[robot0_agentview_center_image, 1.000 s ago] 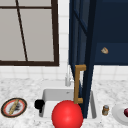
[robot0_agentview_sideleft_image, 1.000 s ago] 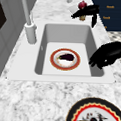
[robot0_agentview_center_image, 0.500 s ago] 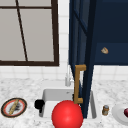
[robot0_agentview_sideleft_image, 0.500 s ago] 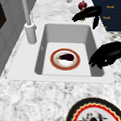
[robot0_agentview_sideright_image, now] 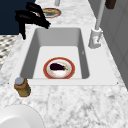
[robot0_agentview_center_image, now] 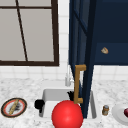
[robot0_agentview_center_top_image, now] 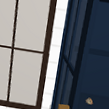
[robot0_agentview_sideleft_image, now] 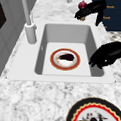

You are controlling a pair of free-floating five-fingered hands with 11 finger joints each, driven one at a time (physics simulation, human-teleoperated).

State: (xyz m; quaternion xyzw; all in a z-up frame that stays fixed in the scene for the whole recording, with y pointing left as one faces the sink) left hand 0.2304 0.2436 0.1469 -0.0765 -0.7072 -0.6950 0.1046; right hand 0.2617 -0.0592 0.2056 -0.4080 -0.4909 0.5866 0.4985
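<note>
My left hand [robot0_agentview_center_image: 39, 103] hovers by the sink's left front corner. In the left side view the left hand [robot0_agentview_sideleft_image: 108, 55] has its fingers curled over the front rim and holds nothing. My right hand [robot0_agentview_center_image: 70, 95] floats above the basin, just left of the open blue cabinet door's wooden handle [robot0_agentview_center_image: 78, 83]. The right hand [robot0_agentview_sideleft_image: 90, 9] keeps its fingers straight and its thumb pointing down, as the right side view also shows [robot0_agentview_sideright_image: 31, 17]. A red-rimmed plate [robot0_agentview_sideleft_image: 71, 67] with a dark aubergine-like thing [robot0_agentview_sideright_image: 58, 67] lies on the sink floor.
A large red ball [robot0_agentview_center_image: 67, 114] covers the sink's front. The faucet [robot0_agentview_sideleft_image: 30, 30] stands at the back. On the right are a small brown jar [robot0_agentview_sideright_image: 22, 86] and a white plate [robot0_agentview_center_image: 120, 113], on the left a patterned plate [robot0_agentview_center_image: 13, 107].
</note>
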